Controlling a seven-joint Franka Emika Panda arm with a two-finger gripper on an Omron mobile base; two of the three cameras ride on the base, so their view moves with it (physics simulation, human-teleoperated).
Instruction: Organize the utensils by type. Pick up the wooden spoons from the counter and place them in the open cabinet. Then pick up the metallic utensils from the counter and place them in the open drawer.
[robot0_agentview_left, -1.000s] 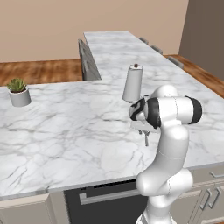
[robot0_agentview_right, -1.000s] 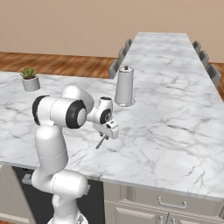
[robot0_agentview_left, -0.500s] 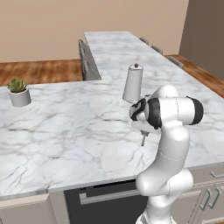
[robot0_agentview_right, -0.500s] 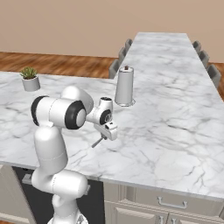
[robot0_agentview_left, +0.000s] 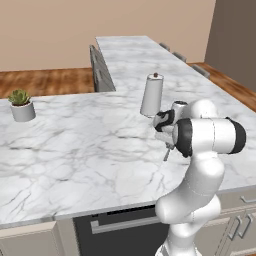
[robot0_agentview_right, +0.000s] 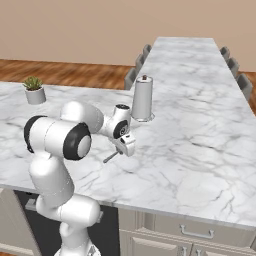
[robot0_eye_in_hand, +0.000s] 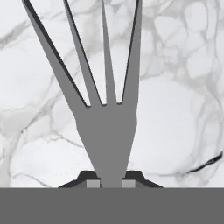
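Grey steel is what you see first: a dull metal fork (robot0_eye_in_hand: 106, 109) fills the hand view, its neck pinched between the two dark fingertips (robot0_eye_in_hand: 89, 180) at the bottom and its four prongs fanning away from the hand toward the top. Your gripper (robot0_agentview_right: 123, 145) is clenched on this fork, one of the metallic utensils.

In the right base view the fork (robot0_agentview_right: 111, 157) pokes out below the gripper as a thin grey sliver, slanting down toward the white marble counter (robot0_agentview_right: 200, 125). Whether its tip touches the slab or hangs just above it, you cannot tell. In the left base view the same sliver (robot0_agentview_left: 166, 154) hangs under the gripper (robot0_agentview_left: 168, 141), near the front edge of the counter (robot0_agentview_left: 75, 135).

The fork's long axis runs crosswise to the fingers, prongs out to one side. Judging from the task, the next step is to carry it to the open drawer, so the prongs would stick out sideways wherever you aim the hand.

Just behind the gripper stands a tall pale cylinder with a dark knob (robot0_agentview_right: 142, 98), near but not touching. A small potted plant (robot0_agentview_left: 21, 105) sits well apart at the far left.

No writing, brand or label can be read anywhere.
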